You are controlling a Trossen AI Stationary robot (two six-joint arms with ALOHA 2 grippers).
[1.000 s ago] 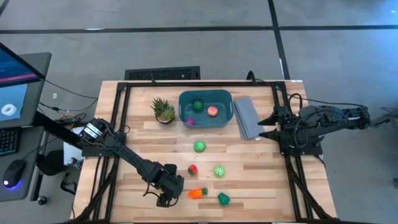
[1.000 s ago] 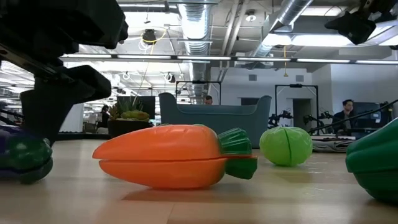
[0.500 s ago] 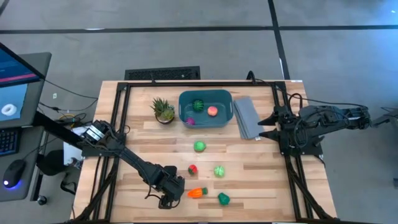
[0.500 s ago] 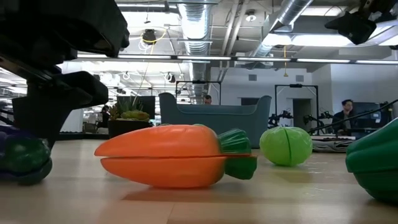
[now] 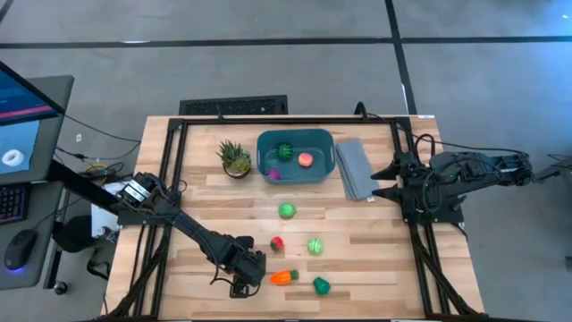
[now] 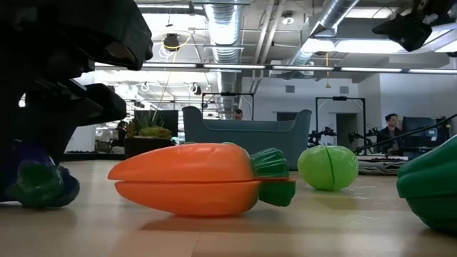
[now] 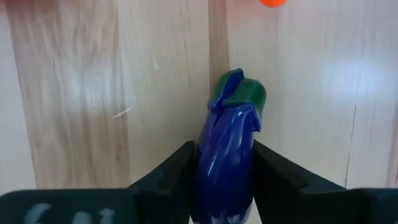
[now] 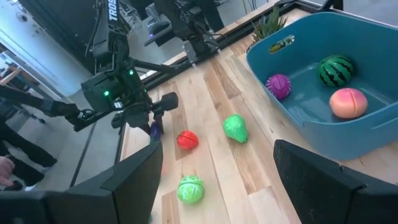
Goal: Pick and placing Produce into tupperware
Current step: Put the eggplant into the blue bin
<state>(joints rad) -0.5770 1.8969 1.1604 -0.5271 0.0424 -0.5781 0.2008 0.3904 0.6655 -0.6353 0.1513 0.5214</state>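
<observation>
Between the left end effector (image 7: 222, 180) fingers sits the eggplant (image 7: 227, 149), clamped mid-body; it looks light, stiff, glossy, likely slippery.

Robotics lab or open-plan research space. Wooden slat worktop (image 5: 357, 259) framed by black metal rails (image 5: 170, 170), standing on grey concrete floor (image 5: 268, 63). Computer monitor (image 5: 22, 112) and mouse (image 5: 20, 246) on a side desk. Low view: exposed silver ceiling ducts (image 6: 225, 21), strip lighting, a person (image 6: 391, 132) seated at distant workstations.
</observation>
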